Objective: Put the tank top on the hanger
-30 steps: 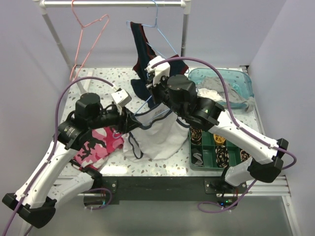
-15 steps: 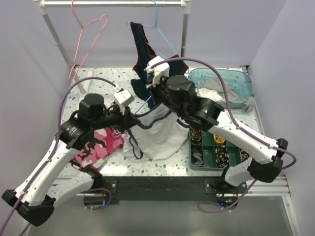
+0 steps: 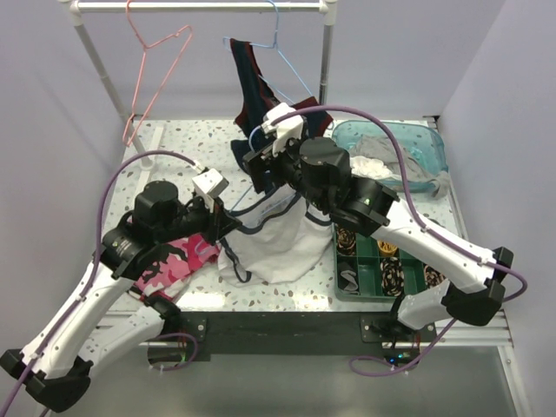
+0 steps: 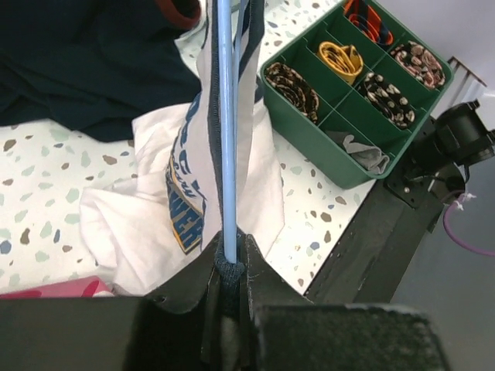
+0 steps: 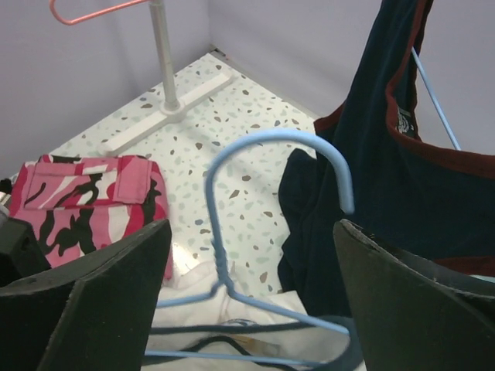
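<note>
left pincer [image 4: 228, 267] clamped on hanger [image 4: 226, 116] wire plus tank top [image 4: 147, 224] edge, top partly lifted, rest bunched mid counter [image 4: 46, 154], left of green tray [image 4: 305, 143], right pincer [image 5: 249, 239] wide open, holding nothing, fingers either side of hanger hook

Robot lab cell — plain walls [image 3: 391, 52], terrazzo tabletop [image 3: 201, 130], white clothes rail [image 3: 200, 7]

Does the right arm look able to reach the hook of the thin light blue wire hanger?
Probably yes. The right gripper is open, and the hook of the thin light blue wire hanger sits just ahead between its jaws with nothing in between. The left gripper clamps the hanger's wire.
</note>
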Controlling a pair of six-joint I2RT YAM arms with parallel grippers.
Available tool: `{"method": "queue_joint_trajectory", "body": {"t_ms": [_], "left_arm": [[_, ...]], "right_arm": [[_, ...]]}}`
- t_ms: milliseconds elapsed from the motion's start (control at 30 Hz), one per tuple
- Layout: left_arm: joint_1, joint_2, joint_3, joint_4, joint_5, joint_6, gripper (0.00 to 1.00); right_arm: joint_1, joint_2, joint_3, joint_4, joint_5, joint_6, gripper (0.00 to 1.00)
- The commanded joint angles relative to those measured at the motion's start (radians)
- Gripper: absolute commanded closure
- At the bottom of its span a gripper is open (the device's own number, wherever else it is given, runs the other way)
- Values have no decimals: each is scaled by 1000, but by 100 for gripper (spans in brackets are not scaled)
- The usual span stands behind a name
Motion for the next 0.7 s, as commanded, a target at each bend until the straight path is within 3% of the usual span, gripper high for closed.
{"method": "queue_joint_trajectory", "body": {"t_ms": [0, 33, 300, 433, 567, 667], "left_arm": [[-1, -84, -14, 9, -85, -74, 100], [-1, -97, -25, 4, -98, -84, 100], [-1, -173, -18, -63, -254, -174, 100], [-2, -151, 94, -166, -392, -216, 100], [-1, -102, 232, -279, -625, -236, 100], [-1, -61, 309, -306, -696, -237, 100]], "right_arm": [[-1, -85, -31, 47, 11, 7, 6], [1, -97, -53, 56, 15, 10, 2], [1, -197, -100, 91, -3, 57, 1], [-1, -235, -110, 91, 34, 74, 1], [-1, -252, -100, 76, 52, 70, 2], [-1, -260, -93, 70, 60, 68, 1]]}}
